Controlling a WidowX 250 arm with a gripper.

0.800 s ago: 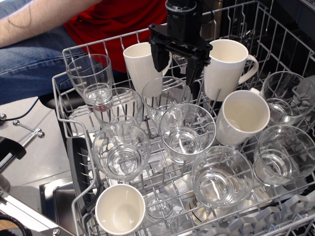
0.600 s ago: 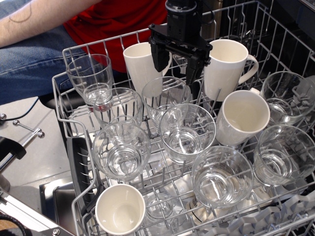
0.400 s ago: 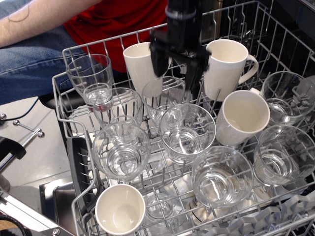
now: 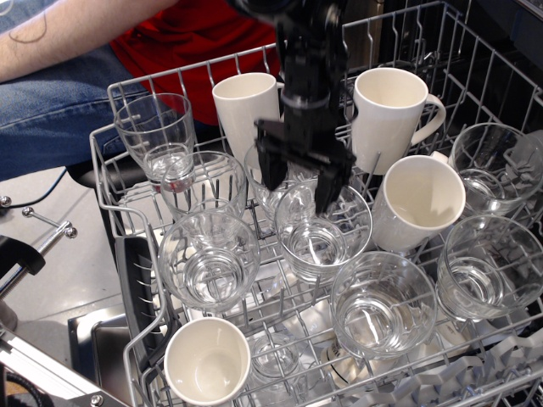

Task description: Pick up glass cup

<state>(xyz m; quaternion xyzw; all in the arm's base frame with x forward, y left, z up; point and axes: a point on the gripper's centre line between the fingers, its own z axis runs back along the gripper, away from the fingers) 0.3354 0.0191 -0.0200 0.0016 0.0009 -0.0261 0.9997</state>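
A wire rack [image 4: 110,182] holds many empty glasses, three white mugs [image 4: 246,110] and a small white cup [image 4: 206,360]. The gripper [image 4: 299,188], fingers spread, straddles the glass cup [image 4: 276,193] in the rack's middle, behind another glass [image 4: 322,229].

Black gripper [image 4: 299,188] spread open over glass cup [image 4: 282,174], inside wire rack [image 4: 127,254], white mugs [image 4: 246,106] behind
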